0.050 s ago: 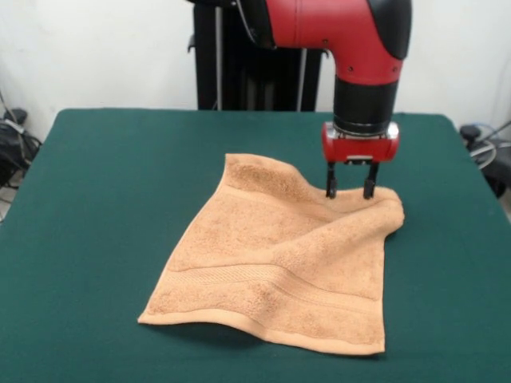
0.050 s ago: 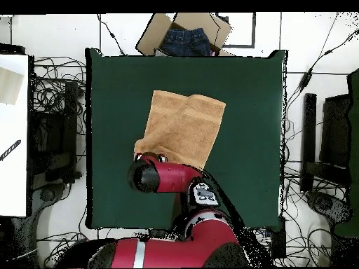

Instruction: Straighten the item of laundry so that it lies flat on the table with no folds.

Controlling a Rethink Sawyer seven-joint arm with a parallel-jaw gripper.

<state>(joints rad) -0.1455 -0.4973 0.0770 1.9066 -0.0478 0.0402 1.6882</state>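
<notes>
The tool (image 1: pixel 349 191) hangs straight down from the red and black arm (image 1: pixel 351 32), its two dark fingers (image 1: pixel 330 181) spread wide apart, with their tips at the far right corner of the towel (image 1: pixel 279 255). The cloth there is bunched and raised; the tips do not pinch it. From that corner the peach-orange towel spreads toward the near left across the middle of the green worktop (image 1: pixel 96 207), rumpled, with a ridge running through it and its near edge lifted slightly off the surface. In the overhead view the arm covers the towel's corner nearest the robot. Beyond the worktop's far edge there, a cardboard box (image 2: pixel 158 31) holds a piece of blue denim (image 2: pixel 186 40), and cables (image 2: pixel 52 91) lie on the floor around.
</notes>
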